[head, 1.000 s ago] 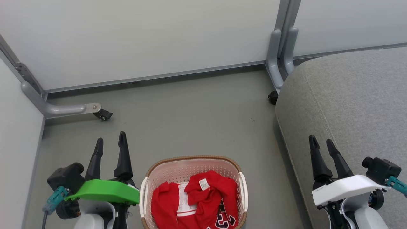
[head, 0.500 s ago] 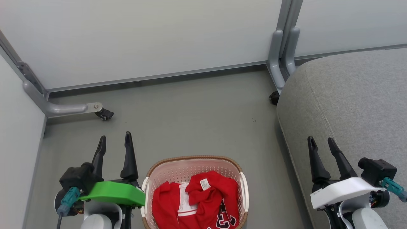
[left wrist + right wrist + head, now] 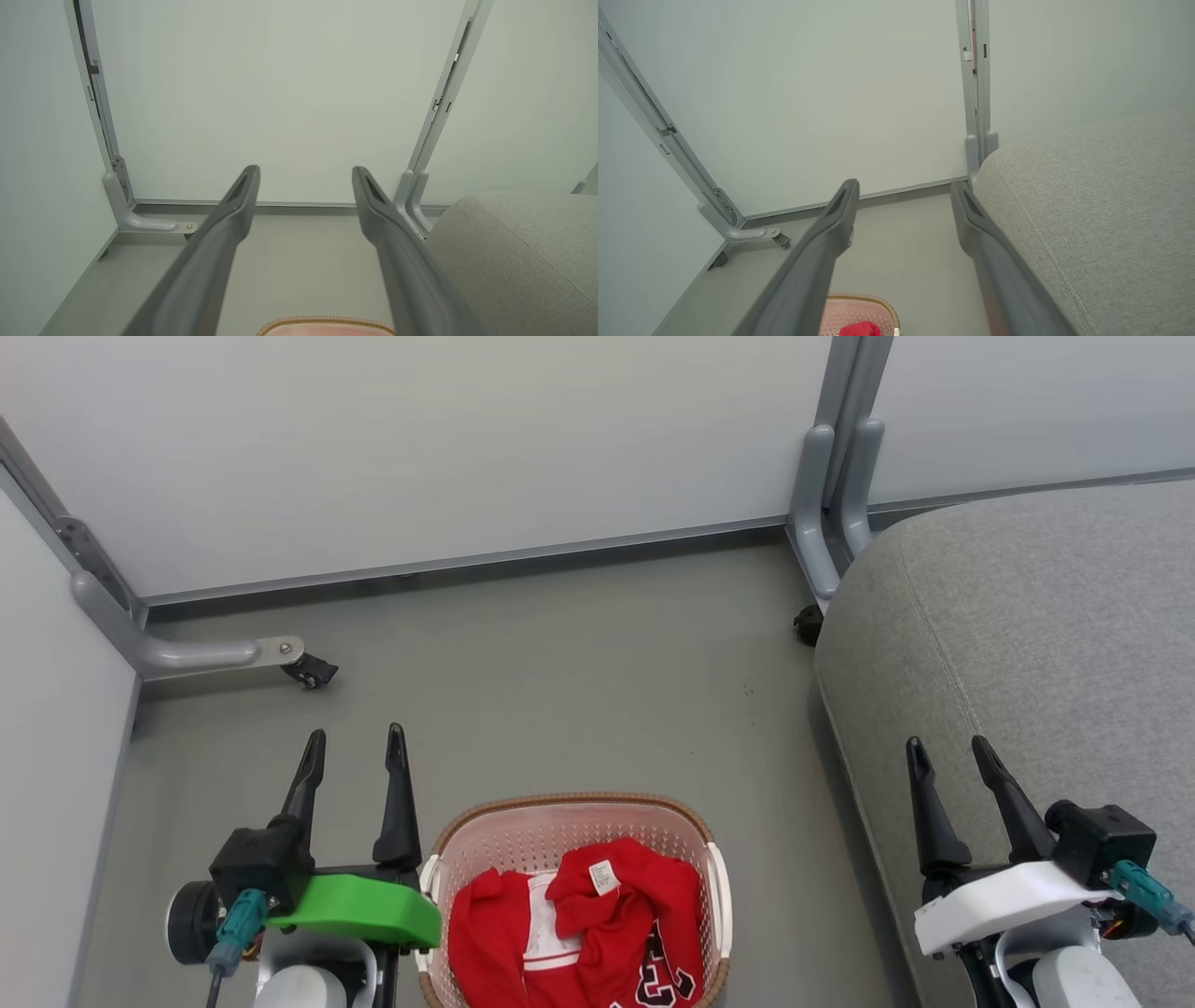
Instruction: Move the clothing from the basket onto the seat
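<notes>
Left gripper [image 3: 356, 737], lower left of the frame: fingers spread, empty, over the floor [image 3: 560, 663] just left of the basket [image 3: 569, 800]. Right gripper [image 3: 948, 744], lower right: fingers spread, empty, over the near edge of the seat [image 3: 1027, 644]. Clothing [image 3: 597, 943] lies bunched in the basket, bottom centre. The print on its white tag [image 3: 602, 876] is too small to read. The black-and-white numerals [image 3: 665, 980] are cut by the frame edge.

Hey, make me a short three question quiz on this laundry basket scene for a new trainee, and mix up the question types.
1. True or false: the clothing lies in the basket.
2. The seat stands on which side of the basket? A, the robot's left. B, the robot's right.
3. Fill in: the left gripper and the right gripper both stand ___, holding nothing.

Key: 1 true. 2 B. 3 open.
</notes>
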Controlling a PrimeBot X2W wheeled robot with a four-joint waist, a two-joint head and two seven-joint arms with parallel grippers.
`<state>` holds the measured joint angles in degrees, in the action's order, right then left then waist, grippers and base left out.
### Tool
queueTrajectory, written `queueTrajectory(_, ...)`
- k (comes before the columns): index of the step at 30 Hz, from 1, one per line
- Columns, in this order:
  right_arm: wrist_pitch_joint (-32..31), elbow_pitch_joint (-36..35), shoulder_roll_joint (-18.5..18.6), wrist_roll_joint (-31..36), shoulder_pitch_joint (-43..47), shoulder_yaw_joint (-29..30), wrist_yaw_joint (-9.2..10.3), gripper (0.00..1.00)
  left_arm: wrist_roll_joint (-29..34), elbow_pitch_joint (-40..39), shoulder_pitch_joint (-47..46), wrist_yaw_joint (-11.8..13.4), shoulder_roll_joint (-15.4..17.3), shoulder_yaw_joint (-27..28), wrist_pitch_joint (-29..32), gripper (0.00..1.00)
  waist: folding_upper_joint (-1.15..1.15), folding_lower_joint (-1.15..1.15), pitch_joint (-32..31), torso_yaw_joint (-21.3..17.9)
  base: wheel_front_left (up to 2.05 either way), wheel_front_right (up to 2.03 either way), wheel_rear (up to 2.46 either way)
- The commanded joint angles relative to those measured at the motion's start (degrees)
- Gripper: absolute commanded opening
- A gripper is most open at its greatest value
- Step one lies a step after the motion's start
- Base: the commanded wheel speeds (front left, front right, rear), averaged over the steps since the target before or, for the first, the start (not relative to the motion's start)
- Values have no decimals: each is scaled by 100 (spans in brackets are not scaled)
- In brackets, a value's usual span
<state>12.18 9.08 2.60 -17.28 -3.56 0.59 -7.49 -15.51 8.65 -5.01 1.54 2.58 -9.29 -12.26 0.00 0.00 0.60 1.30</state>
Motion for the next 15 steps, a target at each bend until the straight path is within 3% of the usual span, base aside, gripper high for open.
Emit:
queueTrajectory(1,64,-8,34,149,39,10,0,100,149,-18,54,24,41,-22,-56,100,0,0,2,4,0,0,0)
queueTrajectory(15,208,131,39,907,32,82,0,100,748,-10,99,47,45,-106,-198,100,0,0,13,54,0,0,0)
